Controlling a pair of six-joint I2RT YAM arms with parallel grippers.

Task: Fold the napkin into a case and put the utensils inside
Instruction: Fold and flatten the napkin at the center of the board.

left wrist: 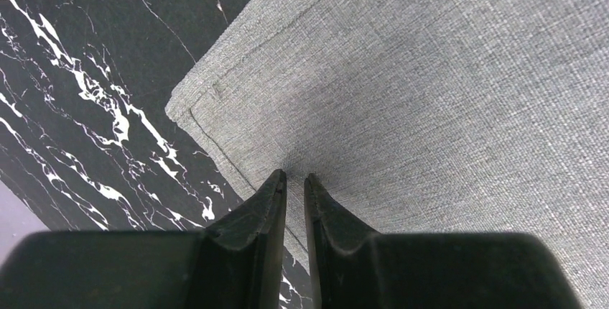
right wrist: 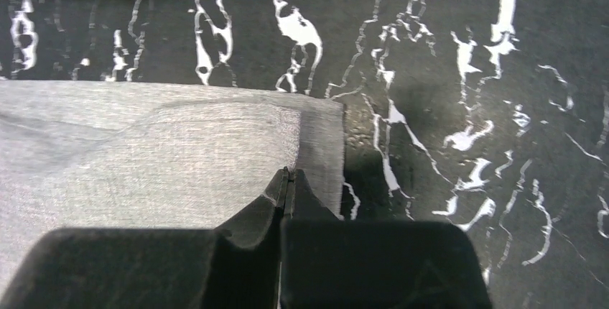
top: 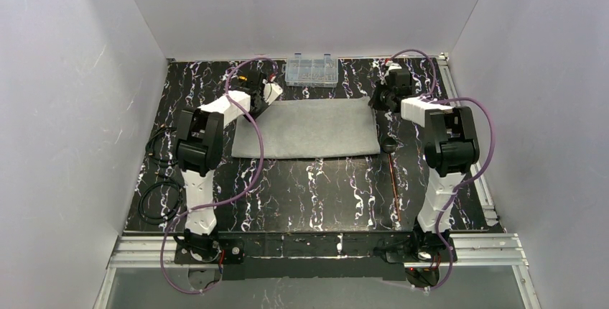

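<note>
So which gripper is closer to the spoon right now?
Right. The right gripper is at the napkin's far right corner, just beyond the spoon; the left gripper is at its far left corner, across the cloth.

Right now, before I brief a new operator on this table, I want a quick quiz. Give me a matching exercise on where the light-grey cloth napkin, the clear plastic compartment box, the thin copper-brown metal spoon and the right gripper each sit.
Things
1. light-grey cloth napkin
2. clear plastic compartment box
3. thin copper-brown metal spoon
4. right gripper

Places
A. right of the napkin, beside the right arm
B. at the napkin's far right corner
C. flat in the middle of the table
D. at the table's far edge, behind the napkin

Pairs: 1-C, 2-D, 3-A, 4-B
</note>
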